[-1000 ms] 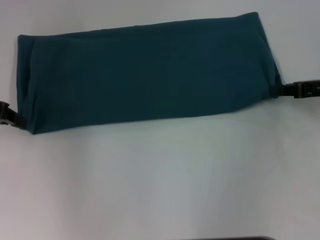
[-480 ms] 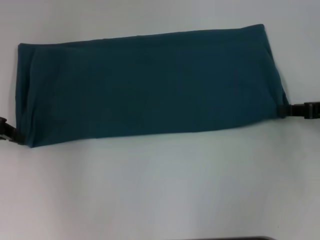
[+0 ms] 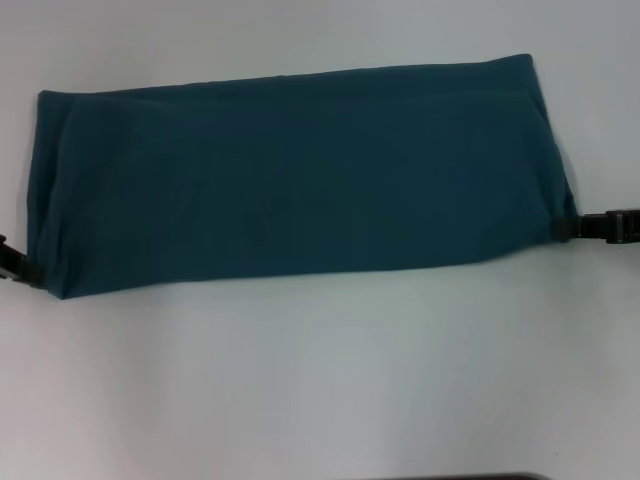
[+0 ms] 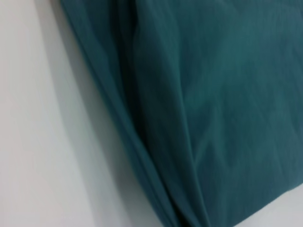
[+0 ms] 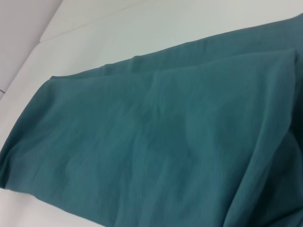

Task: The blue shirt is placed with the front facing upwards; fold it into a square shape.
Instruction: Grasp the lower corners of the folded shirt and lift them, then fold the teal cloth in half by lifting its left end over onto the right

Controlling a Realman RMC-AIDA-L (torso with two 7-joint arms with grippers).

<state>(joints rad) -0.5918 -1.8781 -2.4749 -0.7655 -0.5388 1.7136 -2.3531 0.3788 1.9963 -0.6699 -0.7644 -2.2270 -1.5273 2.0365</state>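
Shirt (image 3: 300, 175) folded into a long band, lying flat across the far half of my white desk (image 3: 320, 380), its long axis running left to right and tilted slightly, the right end farther from me. No lettering or label shows on the upper face. My left hand (image 3: 22, 270) sits at the near left corner of the band, touching the cloth; my right hand (image 3: 575, 227) sits at the near right corner, its dark tip meeting the hem. Each hand appears closed on its corner of the shirt, with cloth drawn toward the tip. Left wrist view: layered folds of shirt (image 4: 213, 109) converging to one corner, bare desk (image 4: 42, 142) beside it. Right wrist view: broad smooth face of the shirt (image 5: 161, 151), a second layer's edge running along the far side.
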